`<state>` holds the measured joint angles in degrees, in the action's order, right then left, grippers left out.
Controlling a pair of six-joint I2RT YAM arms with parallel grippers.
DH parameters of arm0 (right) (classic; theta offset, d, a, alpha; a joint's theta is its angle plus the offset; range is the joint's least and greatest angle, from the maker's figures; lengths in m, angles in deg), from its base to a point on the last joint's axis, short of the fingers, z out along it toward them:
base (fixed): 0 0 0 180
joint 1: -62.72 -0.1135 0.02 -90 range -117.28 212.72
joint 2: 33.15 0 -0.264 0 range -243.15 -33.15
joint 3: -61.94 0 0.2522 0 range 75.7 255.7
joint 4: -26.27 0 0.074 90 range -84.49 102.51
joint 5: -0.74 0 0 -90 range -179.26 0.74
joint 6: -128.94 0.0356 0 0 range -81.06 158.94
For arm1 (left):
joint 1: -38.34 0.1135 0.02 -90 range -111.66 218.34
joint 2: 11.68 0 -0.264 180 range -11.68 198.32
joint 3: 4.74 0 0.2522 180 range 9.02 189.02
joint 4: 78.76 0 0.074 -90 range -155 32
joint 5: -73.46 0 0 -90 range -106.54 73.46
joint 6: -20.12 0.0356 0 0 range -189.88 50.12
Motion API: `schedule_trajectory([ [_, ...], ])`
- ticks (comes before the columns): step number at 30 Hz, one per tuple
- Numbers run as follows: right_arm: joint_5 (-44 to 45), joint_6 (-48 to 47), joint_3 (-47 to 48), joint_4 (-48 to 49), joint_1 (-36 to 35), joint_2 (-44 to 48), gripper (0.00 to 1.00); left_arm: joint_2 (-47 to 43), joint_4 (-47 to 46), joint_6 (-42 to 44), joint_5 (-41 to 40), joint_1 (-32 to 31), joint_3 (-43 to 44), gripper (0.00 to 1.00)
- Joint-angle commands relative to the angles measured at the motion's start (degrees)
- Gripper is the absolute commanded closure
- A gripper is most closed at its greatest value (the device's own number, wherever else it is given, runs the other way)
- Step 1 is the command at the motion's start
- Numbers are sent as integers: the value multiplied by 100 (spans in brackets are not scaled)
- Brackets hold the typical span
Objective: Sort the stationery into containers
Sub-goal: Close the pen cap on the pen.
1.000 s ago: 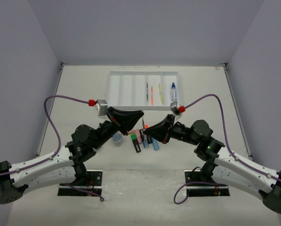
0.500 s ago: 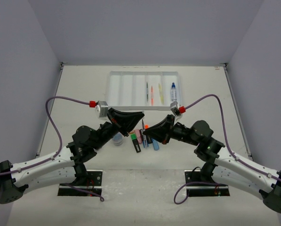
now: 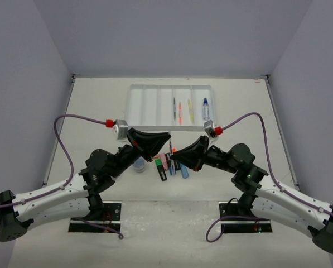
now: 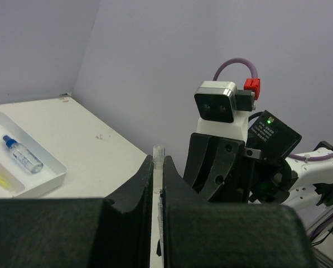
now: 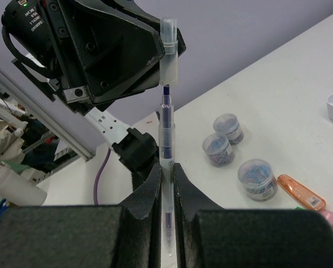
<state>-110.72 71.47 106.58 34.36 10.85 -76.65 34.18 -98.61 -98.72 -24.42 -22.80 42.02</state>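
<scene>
Pen cap (image 4: 158, 152) is pinched in the left pincer's (image 4: 158, 167) closed fingers, just beyond the pen body (image 5: 165, 134) clamped in the right pincer (image 5: 166, 170); capping seems underway and needs a straight push together, then the tray (image 3: 149, 109), and the right pincer has edged slightly rightward since a second ago.

Bright, even diffuse light w/ soft faint shadows; wrist cams' near foreground dark & blurred

Your thin pen (image 5: 165, 139) upright, blue-cored, clear cap (image 5: 169, 56) just above its tip; three blue-filled tubs (image 5: 257, 178) nearby.
</scene>
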Motion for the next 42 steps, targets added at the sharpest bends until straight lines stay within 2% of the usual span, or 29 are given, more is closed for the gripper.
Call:
schedule_trajectory([
  [1, 195, -130, 274, 212, -50, 59, 100, -16, -264, 183, -29, -3, -12, 100],
  [15, 372, -43, 637, 362, -51, -140, 100, 24, -368, -46, 236, -3, 16, 100],
  [24, 308, 75, 1036, 1180, -42, -418, 100, -40, -503, -252, 318, -3, -101, 100],
  [32, 262, -315, 1572, 626, -45, -360, 100, -281, -12, -33, 366, -3, -9, 100],
  [38, -267, -556, 1479, 119, -67, -483, 100, -318, 781, 165, 141, -3, 479, 79],
  [42, -283, -524, 1394, 106, -87, -471, 100, -261, 892, 203, 190, -3, 693, 77],
])
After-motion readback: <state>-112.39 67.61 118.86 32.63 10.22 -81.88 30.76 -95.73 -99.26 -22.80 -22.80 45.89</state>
